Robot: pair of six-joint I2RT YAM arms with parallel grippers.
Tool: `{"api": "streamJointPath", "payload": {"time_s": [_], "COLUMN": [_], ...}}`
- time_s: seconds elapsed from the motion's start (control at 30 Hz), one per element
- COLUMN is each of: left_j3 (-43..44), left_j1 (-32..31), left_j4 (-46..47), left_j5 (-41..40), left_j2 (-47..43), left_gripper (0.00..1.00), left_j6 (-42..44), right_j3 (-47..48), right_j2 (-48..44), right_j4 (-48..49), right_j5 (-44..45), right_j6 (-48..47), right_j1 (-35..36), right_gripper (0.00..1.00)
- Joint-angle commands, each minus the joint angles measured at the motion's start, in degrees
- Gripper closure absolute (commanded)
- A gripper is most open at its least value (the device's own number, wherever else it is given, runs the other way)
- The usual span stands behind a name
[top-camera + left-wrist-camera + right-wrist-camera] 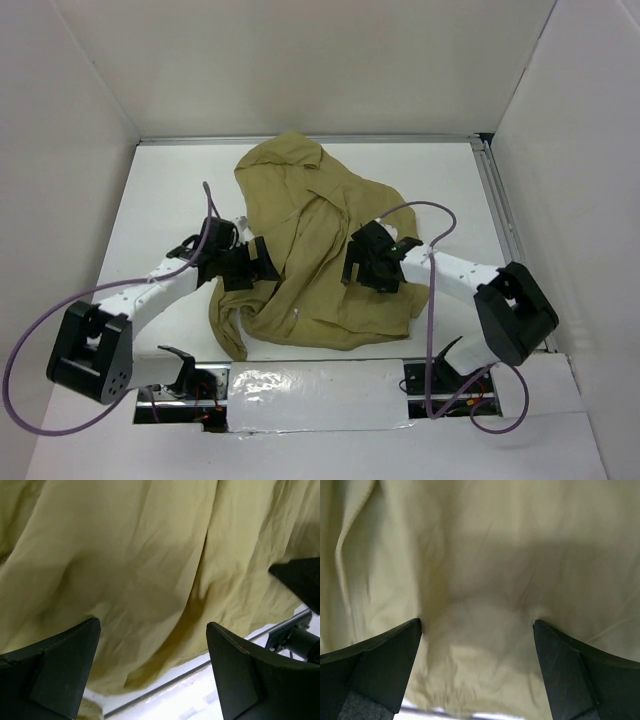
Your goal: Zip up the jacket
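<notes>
From the top view, the jacket [310, 250] lies crumpled in a heap on the middle of the white table [160, 200], between the two arms. One part of it reaches toward the far wall, and its lower edge lies near the bright strip [310, 385] at the near edge of the table. The cloth is full of folds, and I cannot make out the zipper here. The left gripper [266, 262] is at the left side of the heap and points to the right. The right gripper [352, 260] is over the right part of the heap and points to the left. In this view I cannot tell whether either gripper touches the cloth. A purple cable [40, 330] hangs in a loop beside the left arm.

In the left wrist view, the left gripper [152, 627] has its fingers [65, 665] spread wide, and nothing is held between them. The jacket [125, 555] fills almost all of the view beyond them, with long soft folds. Under its edge a bit of the table [200, 690] shows.

In the right wrist view, the right gripper [477, 625] also has its fingers [380, 665] wide apart and holds nothing. Close behind them is the jacket [495, 545], with one raised fold [342, 555] on the left.
</notes>
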Motion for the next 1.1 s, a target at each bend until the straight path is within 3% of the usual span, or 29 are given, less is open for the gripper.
{"api": "streamJointPath", "payload": {"time_s": [0.0, 0.23, 0.43, 0.5, 0.63, 0.7, 0.77, 0.87, 0.9, 1.0, 1.07], "left_j3": [3.3, 18.4, 40.0, 49.3, 70.1, 73.4, 69.5, 52.1, 42.3, 26.4, 17.6], "left_j1": [-0.1, 0.7, 1.4, 1.3, 2.1, 2.1, 1.6, 1.0, 1.1, 2.3, 4.4], "left_j4": [9.4, 8.7, 5.2, 3.6, -3.7, -6.7, -6.7, -1.6, -0.7, -3.3, -6.9], "left_j5": [4.6, 1.7, 5.6, 7.0, 7.6, 6.2, 4.8, 1.4, -0.1, -6.7, -8.5], "left_j2": [5.0, 28.1, 49.9, 57.2, 65.0, 63.6, 58.9, 38.0, 33.5, 17.3, 8.6], "left_gripper": [0.01, 0.01, 0.01, 0.01, 0.01, 0.01, 0.01, 0.01, 0.01, 0.01, 0.01], "left_j6": [-0.1, 0.5, 2.5, 3.2, 3.6, 4.4, 4.9, 4.6, 4.0, -0.3, -3.9], "right_j3": [2.3, 16.4, 29.1, 37.5, 45.5, 44.6, 40.1, 32.5, 30.2, 18.2, 15.0], "right_j2": [3.7, 18.6, 27.7, 31.1, 31.2, 26.7, 19.9, 11.5, 9.7, 1.1, -1.0], "right_j4": [3.0, -1.9, -0.5, -4.0, -6.2, -5.6, -3.9, -4.3, -4.2, -1.0, -0.2], "right_j5": [0.3, 4.7, -1.7, -1.2, -1.7, 0.7, 4.5, 7.7, 7.8, 5.3, 3.7], "right_j6": [1.7, -2.1, -5.7, -6.3, -11.0, -12.8, -15.0, -12.9, -12.0, -8.7, -6.3], "right_j1": [-4.2, -15.3, -25.7, -27.7, -29.5, -27.4, -24.8, -19.2, -17.9, -10.8, -7.9], "right_gripper": [0.01, 0.01, 0.01, 0.01, 0.01, 0.01, 0.00, 0.00, 0.00, 0.00, 0.00]}}
